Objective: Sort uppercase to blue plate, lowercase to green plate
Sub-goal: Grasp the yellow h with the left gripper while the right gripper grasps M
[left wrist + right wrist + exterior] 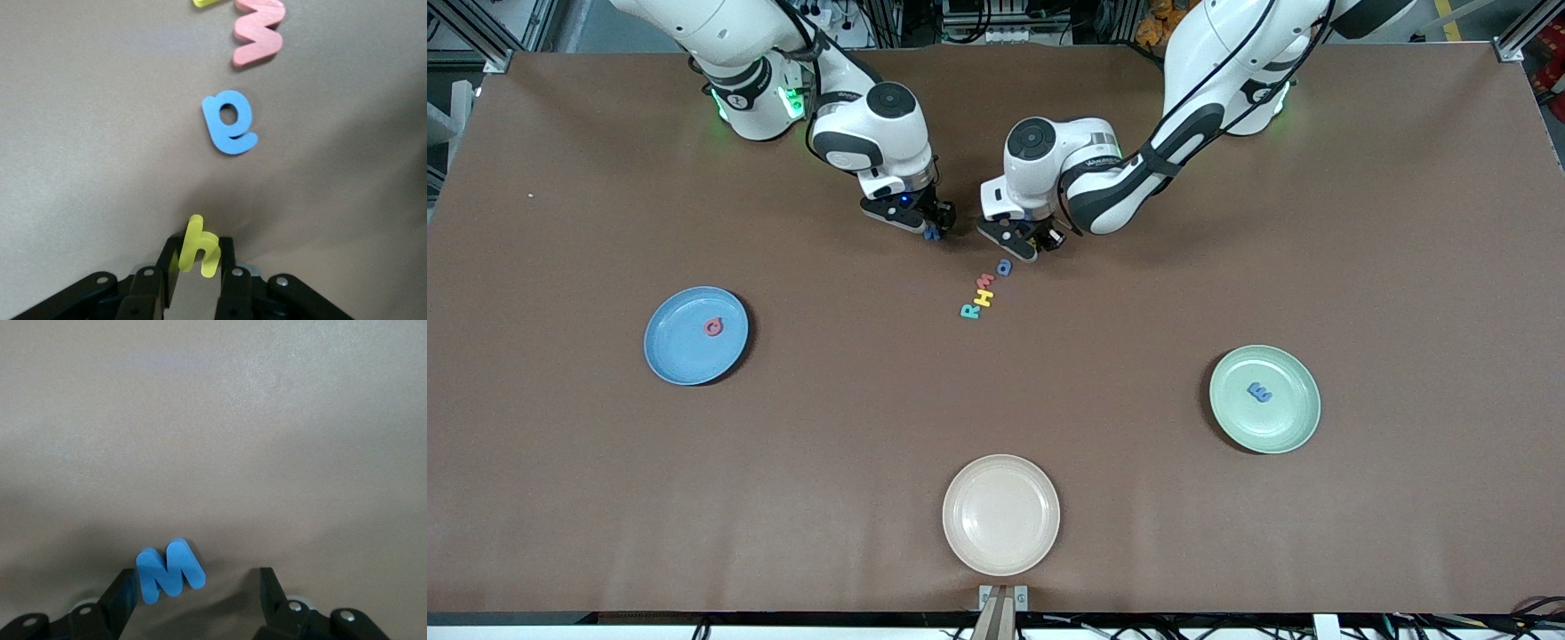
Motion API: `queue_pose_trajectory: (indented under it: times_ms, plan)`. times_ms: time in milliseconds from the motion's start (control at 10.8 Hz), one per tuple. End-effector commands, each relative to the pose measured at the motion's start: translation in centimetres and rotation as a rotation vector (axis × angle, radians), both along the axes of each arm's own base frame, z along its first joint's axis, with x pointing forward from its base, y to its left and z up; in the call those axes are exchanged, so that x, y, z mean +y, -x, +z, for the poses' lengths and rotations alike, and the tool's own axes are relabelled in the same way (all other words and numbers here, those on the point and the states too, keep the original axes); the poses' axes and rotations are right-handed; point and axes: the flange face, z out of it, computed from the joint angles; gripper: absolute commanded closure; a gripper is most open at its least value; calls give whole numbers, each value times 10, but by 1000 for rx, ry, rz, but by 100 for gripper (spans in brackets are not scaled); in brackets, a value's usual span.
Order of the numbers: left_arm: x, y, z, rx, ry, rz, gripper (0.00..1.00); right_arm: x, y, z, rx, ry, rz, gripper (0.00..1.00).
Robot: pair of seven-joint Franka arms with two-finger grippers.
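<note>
Letters of foam are split between the plates, the grippers and the table's middle. Both arms reach down steeply near the middle, toward twelve o'clock in the front view.

The left gripper (198,270) is clenched on a yellow small letter (198,245), which stands upright between its fingers. The right gripper (197,587) sits low with its jaws apart, and a blue M (170,577) leans against one finger.

At nine o'clock the blue plate (676,360) holds a red Q (712,327). At four o'clock the green plate (1285,425) holds a blue m (1259,392). A cream plate (1001,542) lies at six o'clock.

Just under the grippers a short row lies flat, running from one o'clock to seven: blue a (1005,267), red small letter (986,280), yellow H (983,297), teal R (969,310)
</note>
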Motion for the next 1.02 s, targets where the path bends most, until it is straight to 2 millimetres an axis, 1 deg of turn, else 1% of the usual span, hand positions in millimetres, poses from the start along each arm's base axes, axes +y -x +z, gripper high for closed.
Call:
queue_pose_trajectory:
  times_ms: [0, 93, 279, 372, 557, 650, 743, 929]
  plan:
    - [18, -23, 4, -39, -12, 39, 100, 7, 1, -4, 22, -7, -32, 21]
    - [20, -29, 11, -55, -8, 43, 100, 9, 2, -5, 24, -8, -33, 21]
    - [38, -55, 23, -79, -5, 90, 100, 15, 4, -4, 23, -13, -43, 21]
    - [47, -68, 26, -85, -4, 114, 100, 15, 4, -4, 23, -11, -41, 21]
    - [74, -101, 37, -106, 3, 171, 100, 15, 3, -4, 23, -11, -41, 24]
    - [86, -117, 46, -126, 7, 193, 100, 15, 3, -4, 23, -12, -41, 29]
    - [100, -132, 53, -135, 11, 200, 100, 14, 3, -4, 21, -11, -37, 36]
    - [124, -157, 61, -152, 15, 207, 100, 14, 2, -4, 16, -10, -24, 38]
